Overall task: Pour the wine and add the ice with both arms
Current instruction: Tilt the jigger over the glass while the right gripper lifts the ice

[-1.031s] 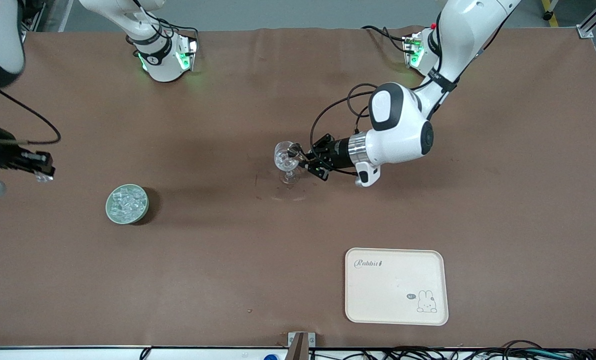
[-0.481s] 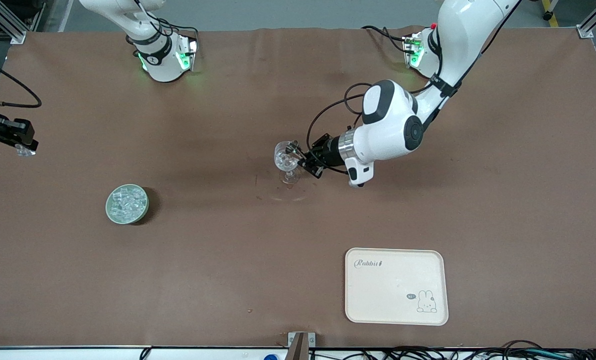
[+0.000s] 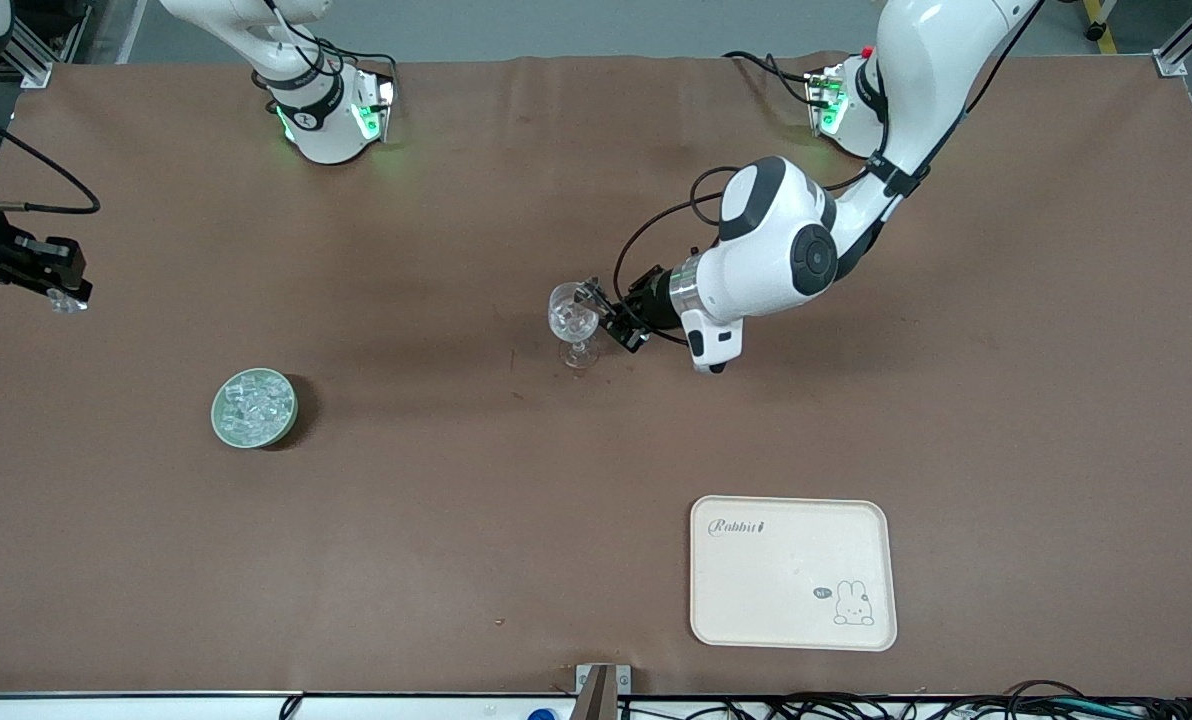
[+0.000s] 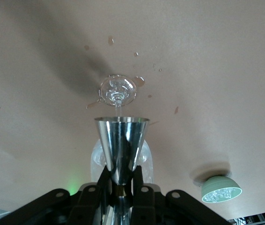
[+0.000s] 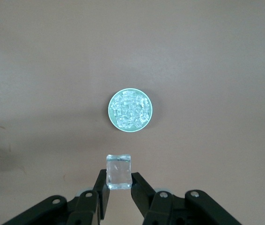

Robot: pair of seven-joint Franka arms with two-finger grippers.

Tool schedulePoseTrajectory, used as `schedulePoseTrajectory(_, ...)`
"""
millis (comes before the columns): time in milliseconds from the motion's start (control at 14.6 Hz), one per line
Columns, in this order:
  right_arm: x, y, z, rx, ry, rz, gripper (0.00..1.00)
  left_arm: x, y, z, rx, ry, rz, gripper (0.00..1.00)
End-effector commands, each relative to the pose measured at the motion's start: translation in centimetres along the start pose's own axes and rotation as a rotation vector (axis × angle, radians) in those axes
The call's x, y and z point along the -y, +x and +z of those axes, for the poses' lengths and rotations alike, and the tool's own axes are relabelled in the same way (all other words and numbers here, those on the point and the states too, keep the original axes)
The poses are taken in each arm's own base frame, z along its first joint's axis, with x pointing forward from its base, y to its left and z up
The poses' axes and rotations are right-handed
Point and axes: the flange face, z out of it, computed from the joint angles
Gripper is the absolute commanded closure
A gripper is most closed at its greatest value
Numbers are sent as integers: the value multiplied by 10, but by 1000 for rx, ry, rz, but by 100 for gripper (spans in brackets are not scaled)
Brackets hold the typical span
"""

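Note:
A clear stemmed glass (image 3: 573, 322) stands upright mid-table. My left gripper (image 3: 608, 318) is shut on the waist of a steel jigger (image 4: 121, 143), held tilted at the glass's rim. In the left wrist view the glass's bowl (image 4: 145, 161) and foot (image 4: 117, 90) show past the jigger. A green bowl (image 3: 254, 408) heaped with ice (image 5: 130, 108) stands toward the right arm's end. My right gripper (image 3: 56, 290) is shut on one clear ice cube (image 5: 119, 172), up over the table's edge at the right arm's end, apart from the bowl.
A cream tray (image 3: 792, 600) with a rabbit drawing lies nearer the front camera, toward the left arm's end. Small wet spots (image 4: 139, 80) mark the brown table around the glass's foot. The green bowl also shows in the left wrist view (image 4: 220, 189).
My right gripper has carried the ice cube away from the front camera along the table's edge, then a little inward. My left arm's wrist has turned while its gripper stays at the glass.

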Motion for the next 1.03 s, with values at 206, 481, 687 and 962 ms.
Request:
schedulePoseTrajectory(206, 3, -6, -2, 0, 5, 8, 98, -6, -9, -8, 35, -6, -35, 99)
schedulePoseTrajectory(481, 17, -7, -2, 10, 5, -6, 98, -8, -18, -15, 125, -33, -101, 100)
schedulePoseTrajectory(687, 46, -11, -4, 20, 44, 60, 98, -17, -13, -32, 222, -22, -84, 100)
schedulePoseTrajectory(962, 127, -27, -7, 30, 60, 198, 98, -32, 47, -84, 415, -17, -148, 99)
